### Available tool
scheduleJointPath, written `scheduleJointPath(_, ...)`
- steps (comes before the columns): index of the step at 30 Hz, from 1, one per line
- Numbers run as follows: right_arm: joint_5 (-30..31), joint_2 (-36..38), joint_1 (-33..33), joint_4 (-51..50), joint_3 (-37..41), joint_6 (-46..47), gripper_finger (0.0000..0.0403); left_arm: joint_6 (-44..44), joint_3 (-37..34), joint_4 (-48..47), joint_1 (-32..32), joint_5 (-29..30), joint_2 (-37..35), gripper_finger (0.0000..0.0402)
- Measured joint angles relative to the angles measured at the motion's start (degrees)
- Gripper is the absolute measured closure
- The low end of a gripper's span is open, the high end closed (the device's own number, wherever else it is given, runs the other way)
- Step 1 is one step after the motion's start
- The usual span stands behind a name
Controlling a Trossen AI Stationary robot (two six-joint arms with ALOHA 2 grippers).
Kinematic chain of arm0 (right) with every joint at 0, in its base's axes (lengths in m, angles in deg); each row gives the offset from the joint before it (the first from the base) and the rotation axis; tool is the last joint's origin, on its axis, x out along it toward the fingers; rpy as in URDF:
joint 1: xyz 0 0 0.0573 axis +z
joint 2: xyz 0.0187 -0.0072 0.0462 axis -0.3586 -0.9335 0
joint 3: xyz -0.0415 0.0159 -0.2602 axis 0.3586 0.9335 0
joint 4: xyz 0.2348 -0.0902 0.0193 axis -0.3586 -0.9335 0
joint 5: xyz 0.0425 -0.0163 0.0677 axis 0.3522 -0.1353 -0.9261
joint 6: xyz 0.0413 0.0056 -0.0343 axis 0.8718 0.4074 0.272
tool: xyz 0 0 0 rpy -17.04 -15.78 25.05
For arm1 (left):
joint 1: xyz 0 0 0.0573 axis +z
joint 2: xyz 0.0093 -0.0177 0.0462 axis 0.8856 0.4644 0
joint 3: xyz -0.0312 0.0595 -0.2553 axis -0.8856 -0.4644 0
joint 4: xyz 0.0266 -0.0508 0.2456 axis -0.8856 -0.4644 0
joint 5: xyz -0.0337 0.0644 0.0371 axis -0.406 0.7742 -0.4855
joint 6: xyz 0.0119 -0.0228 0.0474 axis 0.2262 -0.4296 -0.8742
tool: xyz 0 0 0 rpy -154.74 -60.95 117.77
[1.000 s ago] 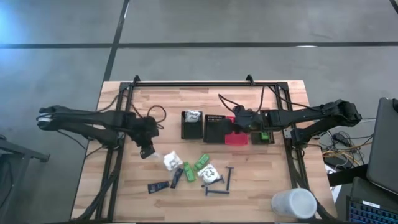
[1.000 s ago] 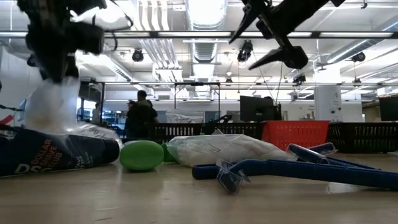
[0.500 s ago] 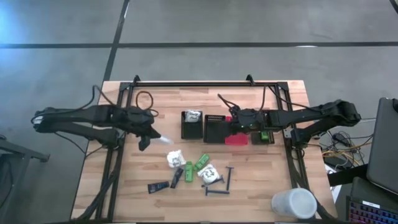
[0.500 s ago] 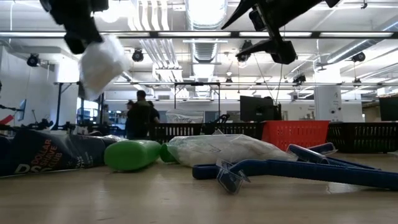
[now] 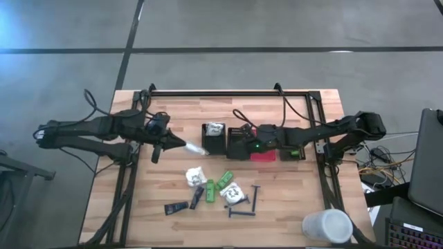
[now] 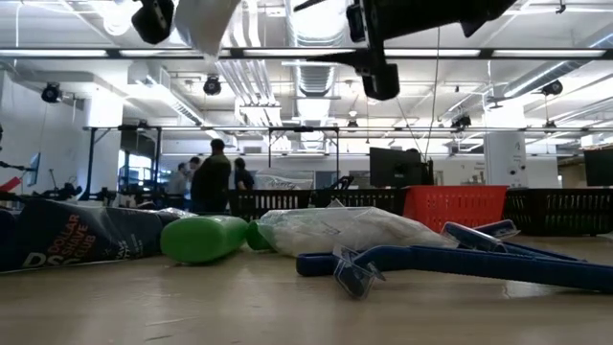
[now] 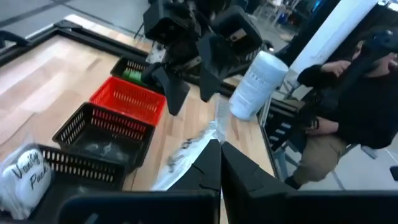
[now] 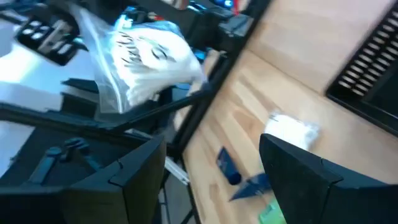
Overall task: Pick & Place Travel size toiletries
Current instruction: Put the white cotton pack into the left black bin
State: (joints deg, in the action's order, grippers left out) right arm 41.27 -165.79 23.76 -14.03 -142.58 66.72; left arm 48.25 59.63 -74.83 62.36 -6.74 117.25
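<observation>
1. High view: the left hand (image 5: 168,142) was clamped on a white crinkly packet (image 5: 193,148), held above the tabletop (image 5: 304,200) just short of the black mesh bin (image 5: 214,140) that already held another white packet (image 5: 216,127). The right hand (image 5: 243,137) hovered over the neighbouring black bin (image 5: 241,144), beside the red bin (image 5: 262,153). The remaining toiletries lay well apart from the bins: two packets (image 5: 192,178), green bottles (image 5: 223,182), a black tube (image 5: 176,207) and razors (image 5: 243,207). The white cup (image 5: 327,226) stood at the near right corner.

2. Low view: the held packet (image 6: 204,21) hung high and was cut off by the frame. A green bottle (image 6: 205,239) and a blue-handled razor (image 6: 450,260) lay in front; people stood far behind.

3. Left wrist view: the fingers (image 7: 211,168) were pressed together on only a thin edge of the packet (image 7: 186,152). Such a slight pinch could slip, I judged, dropping it short of the bin.

4. Right wrist view: the fingers (image 8: 298,174) stood apart with nothing between them. The two hands were near each other, only the right one over the bins, so a collision seemed possible. The bin interiors were hard to make out.
</observation>
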Motion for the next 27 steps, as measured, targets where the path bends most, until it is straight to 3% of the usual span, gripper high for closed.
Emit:
scheduleJointPath(5, -0.06, 0.48, 0.0, 1.37, -0.02, 1.44, 0.0157, 0.92, -0.02, 4.25, 0.02, -0.45, -0.25, 0.0401)
scheduleJointPath(9, -1.38, 0.22, -0.29, 1.37, -0.02, 5.25, 0.0158, 0.11, 0.0, 8.93, 0.29, -7.25, -0.36, 0.0401)
scheduleJointPath(14, 2.44, 0.22, 1.59, 1.53, -1.81, -6.58, 0.0152, 1.2, 0.0, 11.33, 0.42, -11.43, -0.12, 0.0401)
scheduleJointPath(21, -1.67, -0.01, 0.36, 1.47, -6.67, -11.51, 0.0166, 0.86, 0.0, 19.59, 0.61, -13.44, 0.12, 0.0401)
scheduleJointPath(27, 3.38, -0.13, 0.25, 0.94, -10.32, -22.26, 0.0174, 1.04, 0.0, 25.04, 0.78, -13.78, 0.45, 0.0401)
